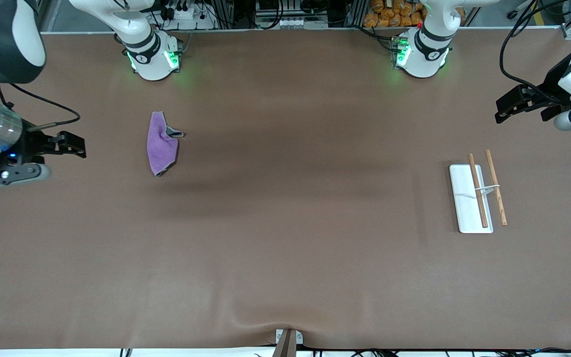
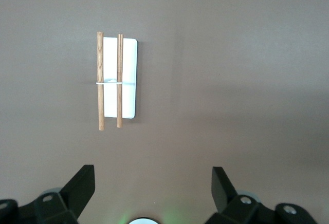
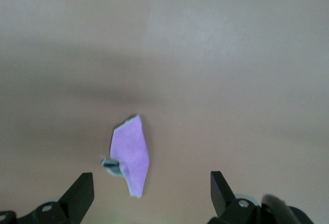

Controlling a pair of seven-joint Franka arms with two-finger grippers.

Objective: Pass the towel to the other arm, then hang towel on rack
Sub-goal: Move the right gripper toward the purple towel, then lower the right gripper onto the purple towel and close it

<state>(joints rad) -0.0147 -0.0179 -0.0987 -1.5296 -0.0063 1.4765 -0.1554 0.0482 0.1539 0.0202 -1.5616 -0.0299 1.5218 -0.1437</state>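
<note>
The right gripper (image 1: 81,147) hangs up in the air over the table's edge at the right arm's end, fingers spread wide, holding nothing. In the right wrist view its two black fingertips (image 3: 82,190) stand far apart w/ table and the towel's lower end showing between them.

The towel (image 1: 161,144) lies flat on the table, a bit away from this gripper, toward the middle of the table. Nothing touches it. It's purple on top, and one corner near the arm bases is flipped over so the grey side shows (image 3: 111,164).

The towel looks soft, thin and light. I think it'll flop and droop when picked up, not stay stiff. It won't break. Best spot to grab, I'd guess: that flipped-up corner or the short end next to it, b/c the cloth bunches there and the fingers can pinch it. Grab near an end so a long piece hangs down for the other arm to take.

The left gripper (image 1: 501,111) waits in the air at the left arm's end, also wide open & empty. The rack (image 1: 470,198), a white base w/ two wood rods (image 2: 101,81), sits on the table near it, a little toward the front camera. Towel and rack are well apart.
</note>
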